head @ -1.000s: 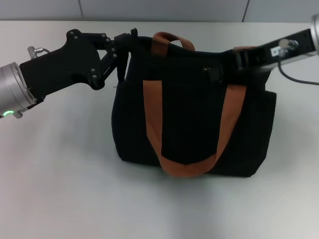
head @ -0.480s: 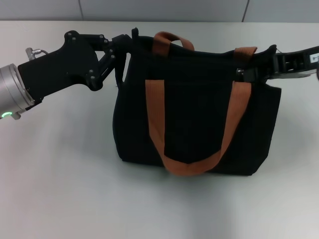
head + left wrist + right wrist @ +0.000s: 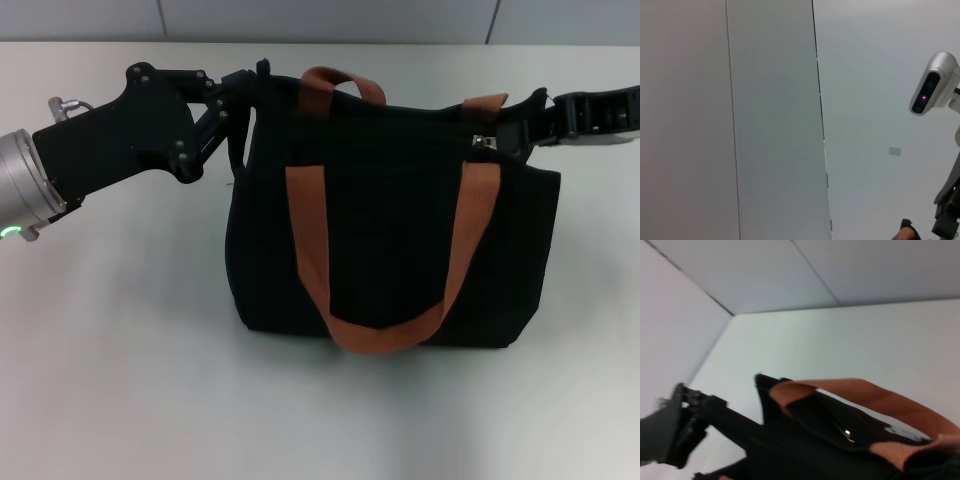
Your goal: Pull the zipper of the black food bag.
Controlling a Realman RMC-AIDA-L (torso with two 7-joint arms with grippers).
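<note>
The black food bag (image 3: 395, 240) stands upright on the white table (image 3: 120, 380), with two orange-brown strap handles (image 3: 305, 240). My left gripper (image 3: 248, 88) is shut on the bag's top left corner. My right gripper (image 3: 503, 135) reaches in from the right at the bag's top right end, shut on the silver zipper pull (image 3: 483, 143) beside the right strap. The right wrist view looks along the bag's top (image 3: 805, 450) and its straps (image 3: 865, 392) toward the left gripper (image 3: 675, 432). The left wrist view shows none of the bag's body.
The table reaches to a grey wall (image 3: 320, 18) behind the bag. The left arm's black body (image 3: 110, 140) hangs over the table's left part. The left wrist view shows wall panels and the right arm's wrist camera (image 3: 935, 90).
My right gripper has moved right along the bag's top, from near the middle to the right end, with the zipper pull. The left gripper has kept its hold on the left corner.
</note>
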